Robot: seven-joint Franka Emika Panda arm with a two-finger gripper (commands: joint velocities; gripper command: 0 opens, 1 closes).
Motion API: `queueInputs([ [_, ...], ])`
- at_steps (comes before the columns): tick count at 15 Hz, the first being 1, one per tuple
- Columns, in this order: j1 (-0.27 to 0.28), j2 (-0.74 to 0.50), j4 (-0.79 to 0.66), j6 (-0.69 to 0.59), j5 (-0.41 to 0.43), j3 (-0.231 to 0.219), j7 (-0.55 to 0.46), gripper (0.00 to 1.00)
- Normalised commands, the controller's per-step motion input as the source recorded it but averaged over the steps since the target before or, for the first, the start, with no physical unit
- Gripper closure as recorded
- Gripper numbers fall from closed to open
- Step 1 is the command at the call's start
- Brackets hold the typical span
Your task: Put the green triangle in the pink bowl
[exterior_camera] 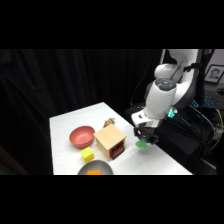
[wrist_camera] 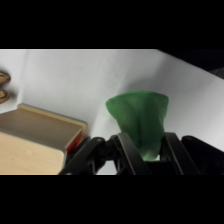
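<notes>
Green triangle (wrist_camera: 140, 120) pinched in end effector (exterior_camera: 142, 141) above white table (exterior_camera: 65, 125), black curtains behind

The green triangle (exterior_camera: 142, 144) sits pinched between the gripper (exterior_camera: 143, 142) fingers, hanging just over the white table near its right side, to the right of the wooden box. From the wrist it shows as a bright green wedge (wrist_camera: 140, 120), wide end up and away, narrow end down in the black fingers. The pink bowl (exterior_camera: 81, 136) rests upright on the table's left part, round, shallow, salmon-red, nothing inside it, well apart from the triangle
</notes>
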Motion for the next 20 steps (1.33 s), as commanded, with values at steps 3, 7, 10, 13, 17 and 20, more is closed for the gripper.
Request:
queueInputs([
  [3,-0.175,-0.44,0.00,-0.36,0.252,0.181,-0.26,0.94],
  [7,-0.152,-0.35,0.09,-0.34,0.240,0.125,-0.28,0.94],
  [10,-0.149,-0.19,0.17,-0.30,0.222,0.065,-0.29,0.94],
  [13,-0.159,-0.07,0.24,-0.26,0.193,0.004,-0.28,0.94],
  [17,-0.156,0.03,0.31,-0.24,0.162,-0.057,-0.29,0.94],
  [20,-0.149,0.14,0.41,-0.25,0.154,-0.094,-0.30,0.94],
])
